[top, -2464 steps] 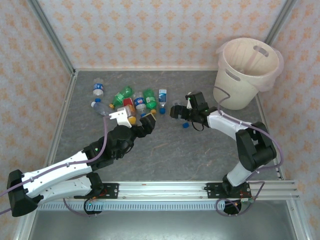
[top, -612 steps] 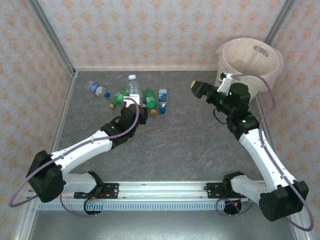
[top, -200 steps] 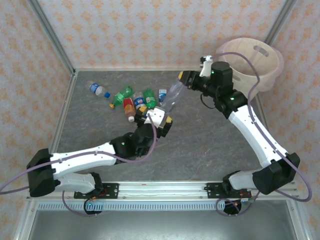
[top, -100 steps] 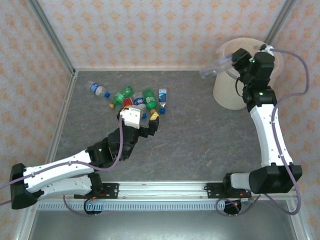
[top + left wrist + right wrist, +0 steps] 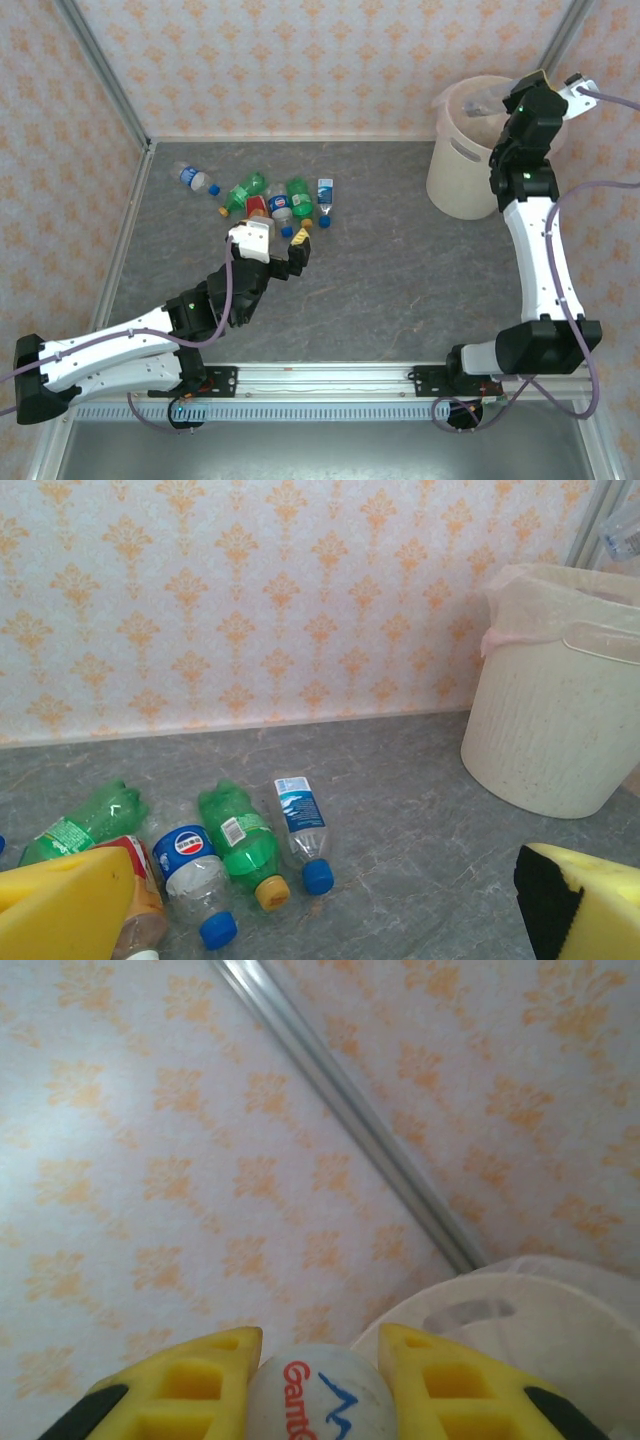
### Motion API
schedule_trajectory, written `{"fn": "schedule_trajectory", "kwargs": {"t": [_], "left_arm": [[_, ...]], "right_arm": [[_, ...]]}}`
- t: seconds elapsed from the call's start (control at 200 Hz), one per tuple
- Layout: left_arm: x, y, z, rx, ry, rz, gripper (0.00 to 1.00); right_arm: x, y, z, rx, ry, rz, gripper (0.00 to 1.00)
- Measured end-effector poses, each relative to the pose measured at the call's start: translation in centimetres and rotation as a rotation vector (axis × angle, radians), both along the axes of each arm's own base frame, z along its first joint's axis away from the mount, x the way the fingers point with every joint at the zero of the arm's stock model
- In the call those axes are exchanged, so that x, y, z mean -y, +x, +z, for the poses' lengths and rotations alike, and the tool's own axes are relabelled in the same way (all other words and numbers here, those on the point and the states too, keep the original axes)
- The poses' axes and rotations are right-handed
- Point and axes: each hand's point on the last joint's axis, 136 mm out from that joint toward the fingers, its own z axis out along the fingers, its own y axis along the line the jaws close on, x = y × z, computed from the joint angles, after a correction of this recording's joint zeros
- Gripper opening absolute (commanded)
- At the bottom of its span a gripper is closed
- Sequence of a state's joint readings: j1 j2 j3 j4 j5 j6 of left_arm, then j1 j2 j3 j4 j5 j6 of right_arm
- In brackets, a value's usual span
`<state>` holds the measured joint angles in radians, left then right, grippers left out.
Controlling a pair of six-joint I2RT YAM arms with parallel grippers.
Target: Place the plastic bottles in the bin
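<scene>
Patterned wallpaper backs a grey table (image 5: 400,280), and the bin (image 5: 455,180) stands in its far right corner. We see the right gripper (image 5: 318,1340) high over the bin, its yellow fingers (image 5: 190,1385) clamped on a clear bottle (image 5: 312,1392). From above, this bottle juts leftward from the fingers across the bin's mouth. In the wrist view the rim lies low and right of them. We judge that simply letting go should drop it inside. Our left gripper (image 5: 283,240) is spread wide just short of the bottles (image 5: 240,835) lying on the table, most with caps toward it. That makes it the nearer arm for them.
</scene>
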<state>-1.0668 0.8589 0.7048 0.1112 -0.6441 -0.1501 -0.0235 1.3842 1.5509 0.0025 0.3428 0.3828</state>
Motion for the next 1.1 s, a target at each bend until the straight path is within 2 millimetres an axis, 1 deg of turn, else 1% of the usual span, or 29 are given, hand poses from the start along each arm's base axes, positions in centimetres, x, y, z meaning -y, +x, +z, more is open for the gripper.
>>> {"fn": "schedule_trajectory", "kwargs": {"t": [0.205,0.24,0.275,0.335,0.37,0.395,0.42,0.47,0.571,0.751,0.831,0.861,0.906,0.991,1.101], "left_arm": [[0.0,0.0,0.0,-0.003,-0.007,0.0,0.99],[0.0,0.0,-0.1,-0.004,-0.007,0.001,0.99],[0.0,0.0,-0.1,-0.005,-0.005,0.001,0.99],[0.0,0.0,-0.3,-0.01,0.002,0.001,0.99],[0.0,0.0,-0.4,-0.012,0.006,0.001,0.99],[0.0,0.0,-0.4,-0.013,0.008,0.001,0.99],[-0.1,0.0,-0.5,-0.015,0.008,0.001,0.99],[-0.1,0.0,-0.5,-0.018,0.009,0.002,0.99],[-0.1,-0.1,-0.8,-0.024,0.014,0.003,0.99],[-0.4,0.1,-1.0,-0.034,0.01,0.015,0.99],[-0.9,0.5,-1.0,-0.038,0.003,0.033,0.99],[-1.1,0.6,-1.0,-0.039,-0.003,0.043,0.99],[-1.4,0.9,-1.1,-0.042,-0.012,0.054,0.99],[-2.1,1.5,-1.2,-0.05,-0.03,0.077,0.99],[-3.0,2.3,-1.4,-0.062,-0.052,0.111,0.99]], "right_arm": [[0.9,2.8,-2.8,-0.114,-0.066,-0.058,0.22],[0.9,3.3,-3.4,-0.134,-0.074,-0.058,0.25],[0.9,3.7,-4.0,-0.154,-0.082,-0.056,0.29],[0.7,4.6,-4.9,-0.188,-0.096,-0.042,0.44],[0.5,5.2,-5.3,-0.213,-0.108,-0.027,0.56],[0.3,5.6,-5.6,-0.223,-0.107,-0.015,0.66],[0.1,6.1,-5.8,-0.234,-0.111,0.002,0.73],[-0.3,6.8,-6.0,-0.254,-0.124,0.032,0.8],[-1.4,8.1,-6.1,-0.278,-0.128,0.102,0.87],[-3.0,8.4,-5.7,-0.287,-0.128,0.181,0.89],[-4.1,8.3,-5.7,-0.293,-0.129,0.22,0.9],[-4.8,8.2,-5.7,-0.295,-0.129,0.239,0.91],[-5.7,7.9,-5.4,-0.292,-0.131,0.268,1.0],[-7.8,7.1,-4.8,-0.279,-0.133,0.329,1.0],[-10.7,5.2,-3.4,-0.244,-0.14,0.407,1.0]]}}
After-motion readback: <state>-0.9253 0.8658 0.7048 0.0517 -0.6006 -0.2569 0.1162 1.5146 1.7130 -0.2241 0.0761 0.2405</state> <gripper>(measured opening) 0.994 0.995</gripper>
